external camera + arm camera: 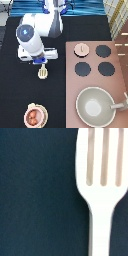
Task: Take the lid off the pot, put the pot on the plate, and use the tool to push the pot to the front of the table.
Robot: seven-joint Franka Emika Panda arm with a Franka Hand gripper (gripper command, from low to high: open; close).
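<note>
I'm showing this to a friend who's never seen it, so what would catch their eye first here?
Probably the big white gripper hanging right over the small cream tool on the black table, at the exterior view's left. Next, the pot sitting on the plate at bottom left, and the lid lying off it on the pinkish stove at right.

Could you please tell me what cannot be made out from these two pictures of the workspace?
- End effector, exterior view: above the tool on the table; the arm's white body covers its fingers.
- Tool, wrist view: the handle's end and part of the head are cut off by the picture's edges.
- Plate, exterior view: the pot covers nearly all of it.
- Lid, exterior view: too small to show its knob clearly.
</note>
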